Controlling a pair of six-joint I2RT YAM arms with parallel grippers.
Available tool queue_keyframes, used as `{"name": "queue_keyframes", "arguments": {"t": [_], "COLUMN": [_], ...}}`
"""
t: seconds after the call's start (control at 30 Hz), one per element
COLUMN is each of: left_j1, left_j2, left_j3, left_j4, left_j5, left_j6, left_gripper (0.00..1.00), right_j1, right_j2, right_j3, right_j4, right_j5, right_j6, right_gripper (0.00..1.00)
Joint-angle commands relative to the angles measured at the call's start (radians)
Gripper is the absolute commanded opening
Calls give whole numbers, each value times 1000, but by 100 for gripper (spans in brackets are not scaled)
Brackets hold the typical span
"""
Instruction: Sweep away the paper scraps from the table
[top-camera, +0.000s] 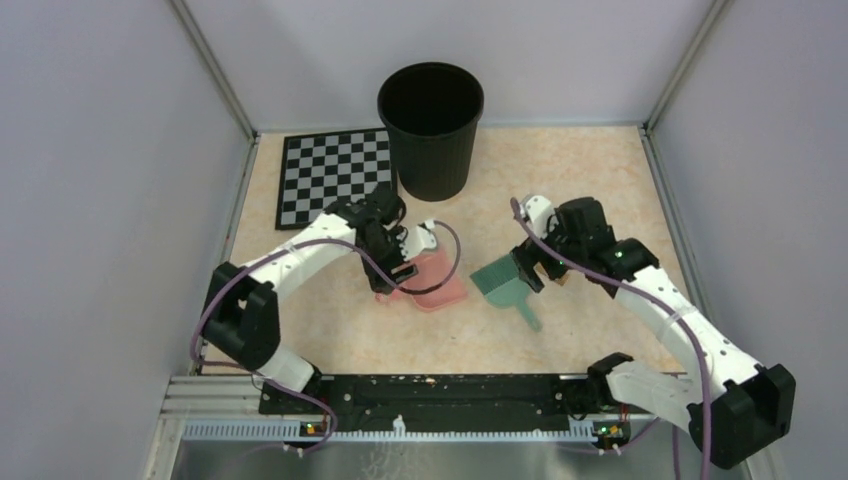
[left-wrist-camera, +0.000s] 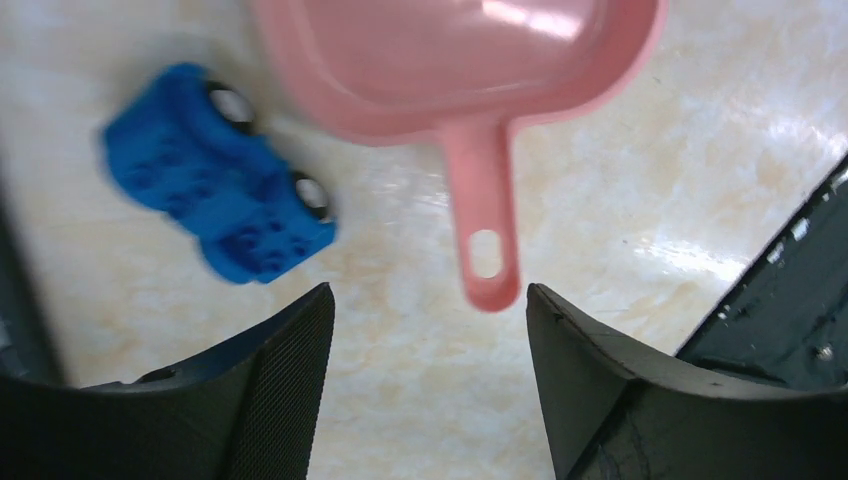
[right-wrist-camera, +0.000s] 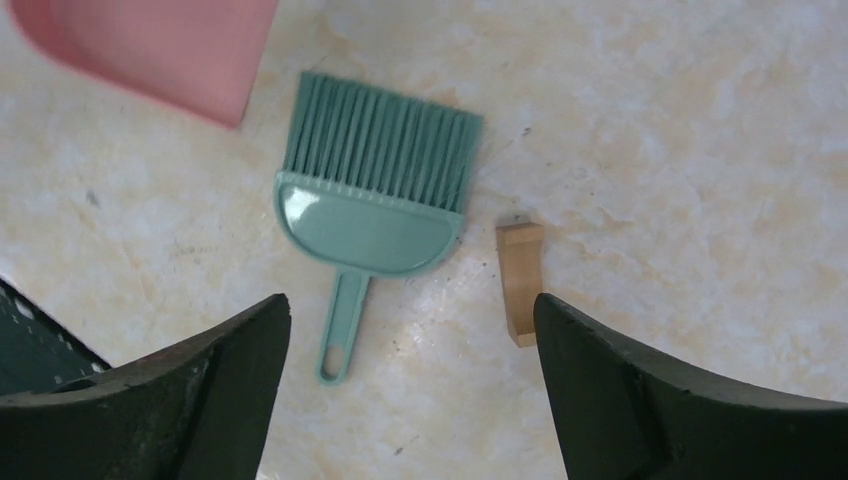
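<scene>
No paper scraps show in any view. The pale marbled table (top-camera: 600, 170) holds a pink dustpan (top-camera: 440, 287) and a grey-green hand brush (top-camera: 505, 285). My left gripper (top-camera: 398, 262) is open and empty, hovering just above the dustpan's handle end (left-wrist-camera: 485, 265); the handle tip lies between the jaws, near the right finger (left-wrist-camera: 428, 295). My right gripper (top-camera: 530, 268) is open and empty above the table (right-wrist-camera: 412, 300), with the brush (right-wrist-camera: 375, 190) lying flat ahead of it, its handle pointing toward the left finger.
A black bin (top-camera: 430, 130) stands at the back centre, with a checkerboard mat (top-camera: 335, 175) to its left. A blue toy car (left-wrist-camera: 220, 195) lies beside the dustpan. A small tan wooden block (right-wrist-camera: 520, 280) lies right of the brush. Grey walls enclose the table.
</scene>
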Motion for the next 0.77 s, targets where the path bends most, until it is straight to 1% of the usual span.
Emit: {"name": "queue_keyframes", "arguments": {"t": [0.0, 0.1, 0.17, 0.2, 0.23, 0.27, 0.33, 0.4, 0.47, 0.57, 0.63, 0.7, 0.73], "left_j1": [79, 132, 162, 188, 208, 231, 275, 299, 321, 350, 358, 358, 358], "left_j2": [-147, -201, -212, -210, -207, -207, -216, -223, -224, -220, -218, -215, -213], "left_j3": [64, 47, 34, 32, 26, 16, -19, -37, -35, -11, 2, 8, 9], "left_j4": [122, 234, 292, 309, 324, 343, 389, 414, 425, 427, 425, 426, 428], "left_j5": [69, 103, 128, 162, 194, 225, 268, 263, 249, 243, 243, 249, 257], "left_j6": [-3, -110, -236, -289, -347, -395, -475, -491, -494, -489, -480, -470, -466], "left_gripper": [76, 81, 86, 89, 95, 98, 99, 99, 99, 99, 99, 99, 99], "right_j1": [-62, -88, -109, -119, -121, -122, -121, -121, -121, -121, -122, -121, -122], "right_j2": [39, 106, 132, 135, 141, 151, 185, 207, 200, 194, 200, 204, 197], "right_j3": [116, 199, 241, 267, 289, 315, 377, 425, 450, 482, 492, 487, 472], "right_j4": [99, 63, 48, 40, 30, 10, -37, -54, -38, -19, -12, -1, 19], "right_j5": [64, 66, 80, 92, 109, 136, 214, 296, 354, 370, 357, 354, 352], "right_j6": [240, 252, 270, 286, 305, 323, 372, 404, 411, 413, 416, 435, 434], "right_gripper": [91, 93, 93, 93, 93, 93, 93, 93, 93, 93, 90, 91, 93]}}
